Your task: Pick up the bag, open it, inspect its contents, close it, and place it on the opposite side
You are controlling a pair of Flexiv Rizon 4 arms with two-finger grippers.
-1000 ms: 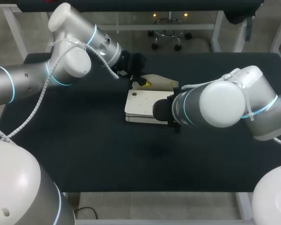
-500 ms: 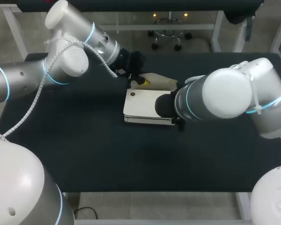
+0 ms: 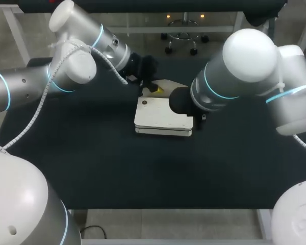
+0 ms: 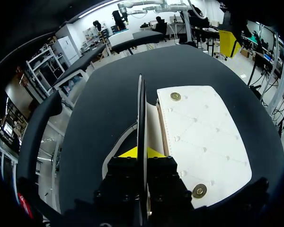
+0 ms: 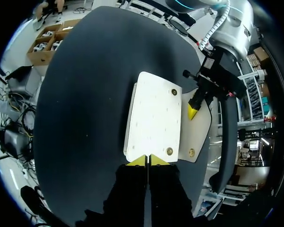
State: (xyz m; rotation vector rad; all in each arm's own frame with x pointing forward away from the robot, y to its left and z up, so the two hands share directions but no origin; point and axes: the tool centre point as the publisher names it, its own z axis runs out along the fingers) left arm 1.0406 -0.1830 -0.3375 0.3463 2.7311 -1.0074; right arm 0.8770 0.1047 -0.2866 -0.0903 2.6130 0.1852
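Left tool (image 4: 142, 152) over the worktop (image 3: 92, 168) pinched the flat-lying bag's (image 3: 160, 115) opened flap (image 5: 200, 127); right tool (image 5: 147, 160), pressed together and empty, hung just beside one end of the bag. I judged opening underway; inspecting, closing and moving across remained.

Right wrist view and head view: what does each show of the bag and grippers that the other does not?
Only the right wrist view shows the right gripper, yellow tips together at the bag's near edge, and a snap there. Only the head view shows the right arm covering that end of the bag. Both show the white bag on the dark table, its flap open, the left gripper at it.
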